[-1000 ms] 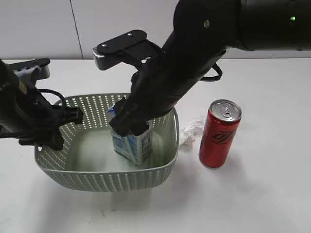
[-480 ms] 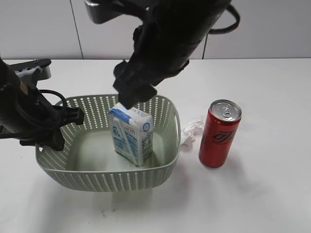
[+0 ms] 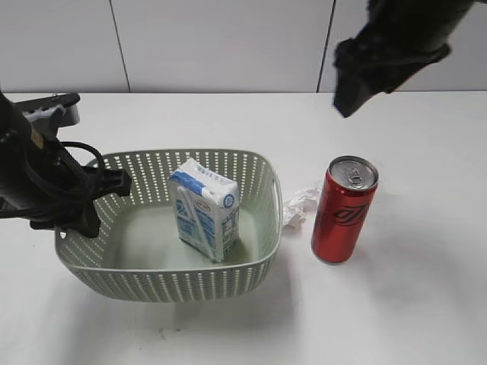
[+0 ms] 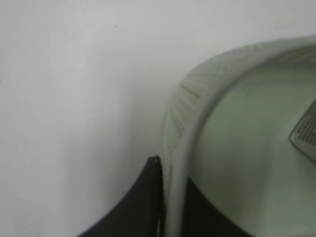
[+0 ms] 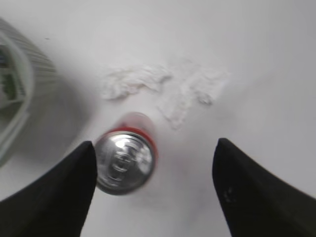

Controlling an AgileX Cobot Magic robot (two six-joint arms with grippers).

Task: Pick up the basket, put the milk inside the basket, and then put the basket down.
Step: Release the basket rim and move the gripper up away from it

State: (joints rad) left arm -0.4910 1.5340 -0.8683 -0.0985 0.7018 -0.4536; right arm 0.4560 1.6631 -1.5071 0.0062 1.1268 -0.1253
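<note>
The pale sage-green basket (image 3: 163, 285) sits left of centre. The white and blue milk carton (image 3: 205, 207) stands inside it, leaning a little. My left gripper (image 3: 90, 204) is shut on the basket's left rim; in the left wrist view its two black fingers (image 4: 173, 197) pinch the rim of the basket (image 4: 197, 108), and a corner of the milk (image 4: 306, 131) shows at the right edge. My right gripper (image 3: 351, 80) is open and empty, high up at the top right. In the right wrist view its fingers (image 5: 153, 148) spread wide above the table.
A tall red soda can (image 3: 344, 210) stands right of the basket; its silver top shows in the right wrist view (image 5: 124, 160). Crumpled white tissues (image 3: 300, 204) lie between the basket and the can, and they show in the right wrist view (image 5: 163, 84). The table is white.
My right gripper let go of the milk, which stays in the basket, then rose and swung right, ending above the can. The left gripper and basket have not moved.
</note>
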